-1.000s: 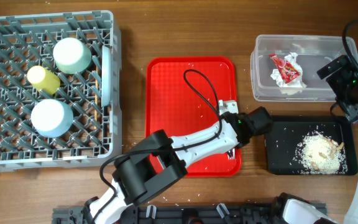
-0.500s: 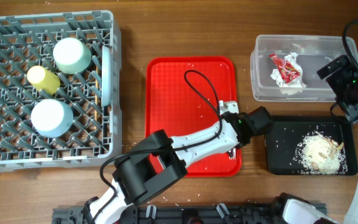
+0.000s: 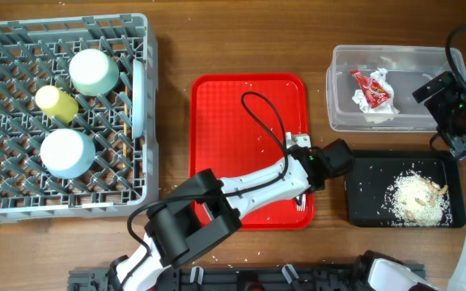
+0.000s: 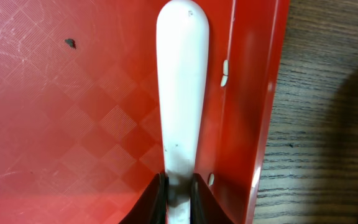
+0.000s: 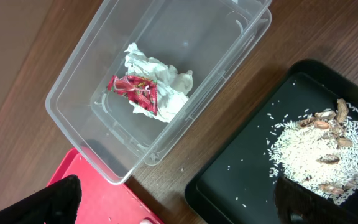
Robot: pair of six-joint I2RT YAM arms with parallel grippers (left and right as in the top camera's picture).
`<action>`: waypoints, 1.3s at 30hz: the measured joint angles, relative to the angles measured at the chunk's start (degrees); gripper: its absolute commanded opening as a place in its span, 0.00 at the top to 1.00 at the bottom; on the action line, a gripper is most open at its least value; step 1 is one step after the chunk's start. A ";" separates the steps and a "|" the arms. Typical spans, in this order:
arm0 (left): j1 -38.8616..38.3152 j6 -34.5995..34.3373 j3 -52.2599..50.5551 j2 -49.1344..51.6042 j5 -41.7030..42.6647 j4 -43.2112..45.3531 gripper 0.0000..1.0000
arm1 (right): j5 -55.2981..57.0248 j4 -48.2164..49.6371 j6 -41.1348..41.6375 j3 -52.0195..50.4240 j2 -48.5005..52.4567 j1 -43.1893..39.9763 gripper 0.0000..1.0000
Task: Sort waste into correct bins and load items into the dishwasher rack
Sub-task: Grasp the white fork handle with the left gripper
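My left gripper is shut on the white plastic fork, which lies along the right edge of the red tray. In the overhead view the gripper is at the tray's lower right corner. My right gripper is open and empty above the gap between the clear tub and the black tray. The tub holds the white napkin and the red wrapper. Rice scraps lie in the black tray. The wooden stick is not in view.
The grey rack at left holds a green bowl, a yellow cup, a blue bowl and a blue plate on edge. Stray rice grains dot the red tray.
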 measured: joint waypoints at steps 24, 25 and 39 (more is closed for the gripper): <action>1.36 2.82 -0.98 -5.95 4.94 -1.07 0.63 | 0.00 0.00 0.00 0.00 0.00 0.00 0.00; 0.92 2.86 -0.98 -6.25 4.96 -0.87 0.63 | 0.00 0.00 0.00 0.00 0.00 0.00 0.00; -1.51 2.99 -1.11 -1.18 -0.26 0.76 0.65 | 0.00 0.00 0.00 0.00 0.00 0.00 0.00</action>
